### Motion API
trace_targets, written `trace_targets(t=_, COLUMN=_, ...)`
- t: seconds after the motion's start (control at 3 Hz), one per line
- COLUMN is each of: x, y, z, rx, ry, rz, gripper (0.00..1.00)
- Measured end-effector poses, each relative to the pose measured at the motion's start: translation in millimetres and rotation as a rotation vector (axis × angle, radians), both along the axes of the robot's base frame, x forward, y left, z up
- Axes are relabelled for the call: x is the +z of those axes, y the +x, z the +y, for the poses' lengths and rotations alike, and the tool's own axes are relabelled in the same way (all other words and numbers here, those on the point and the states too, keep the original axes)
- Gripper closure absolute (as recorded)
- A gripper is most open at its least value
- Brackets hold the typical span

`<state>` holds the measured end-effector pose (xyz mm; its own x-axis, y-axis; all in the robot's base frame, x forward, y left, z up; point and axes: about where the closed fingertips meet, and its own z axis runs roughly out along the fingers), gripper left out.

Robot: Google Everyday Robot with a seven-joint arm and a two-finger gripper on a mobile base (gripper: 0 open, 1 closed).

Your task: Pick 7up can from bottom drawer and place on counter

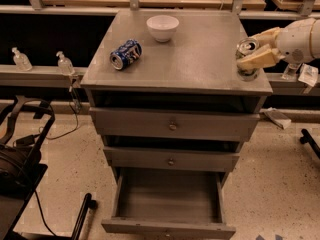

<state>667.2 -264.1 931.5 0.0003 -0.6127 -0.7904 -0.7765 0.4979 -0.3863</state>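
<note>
The 7up can, with its silver top and pull tab showing, stands upright at the right front corner of the grey counter. My gripper reaches in from the right and is shut on the can, one pale finger behind it and one in front. The can's base is at the counter surface; I cannot tell whether it touches. The bottom drawer is pulled open and its grey inside holds nothing. The two upper drawers are closed.
A blue-and-white can lies on its side at the counter's left. A white bowl stands at the back middle. Two small clear bottles sit on a ledge at the left. Black equipment and cables stand at the lower left.
</note>
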Motion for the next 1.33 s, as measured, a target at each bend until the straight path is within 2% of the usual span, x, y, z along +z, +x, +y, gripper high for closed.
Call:
trace_targets(t=0.67, x=28.1, y=27.9, z=16.3, rx=-0.011, ry=0.18, rz=0.056, gripper=1.0)
trace_targets(t=1.0, x=24.2, y=35.4, z=28.1, rx=0.008, ry=0.281, rz=0.113, gripper=1.0)
trace_targets(t=1.33, x=15.5, y=38.1, z=35.0, rx=0.007, ry=0.352, rz=0.164, gripper=1.0)
